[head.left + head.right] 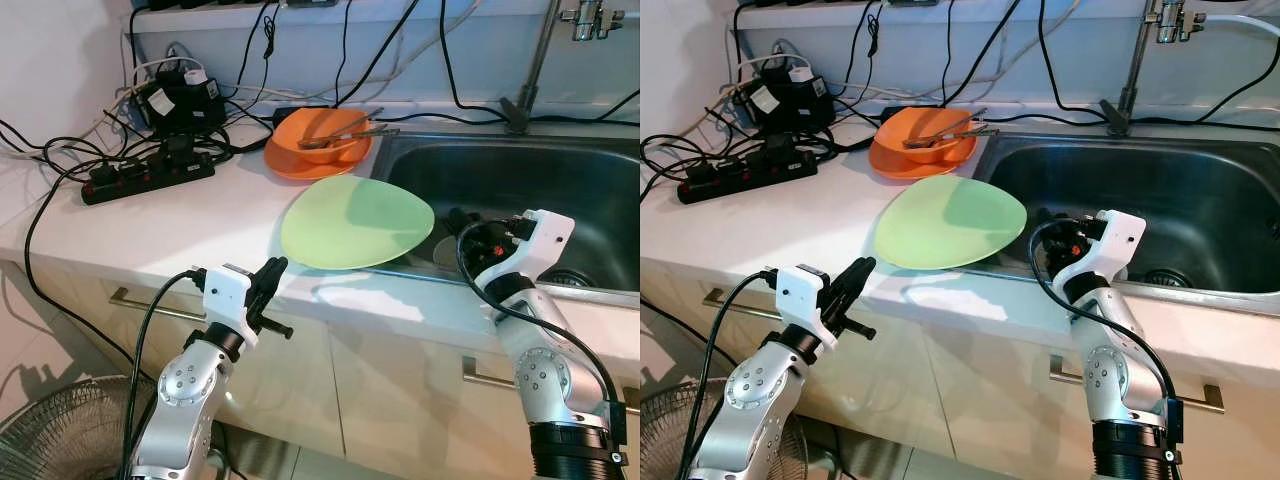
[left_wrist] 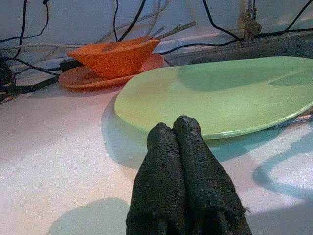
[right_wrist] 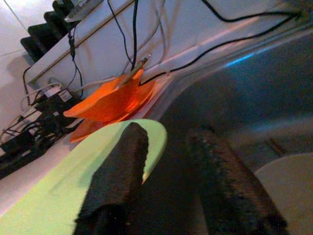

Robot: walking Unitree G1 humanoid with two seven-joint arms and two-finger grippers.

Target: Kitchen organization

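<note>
A pale green plate (image 1: 355, 222) lies on the white counter (image 1: 200, 230), its right rim hanging over the sink's edge. Behind it an orange bowl (image 1: 322, 135) holding metal utensils (image 1: 345, 128) sits on an orange plate (image 1: 290, 165). My left gripper (image 1: 272, 272) is shut and empty, hovering at the counter's front edge and pointing at the green plate (image 2: 220, 93). My right gripper (image 3: 168, 134) is open at the plate's right rim. Both fingers sit over the sink basin.
The steel sink (image 1: 540, 180) holds a pale dish (image 3: 288, 181) near the gripper, with a faucet (image 1: 530, 70) behind. A black power strip (image 1: 145, 180) and tangled cables fill the counter's back left. Drawer handles (image 1: 150, 305) run below; a fan (image 1: 60, 440) stands on the floor.
</note>
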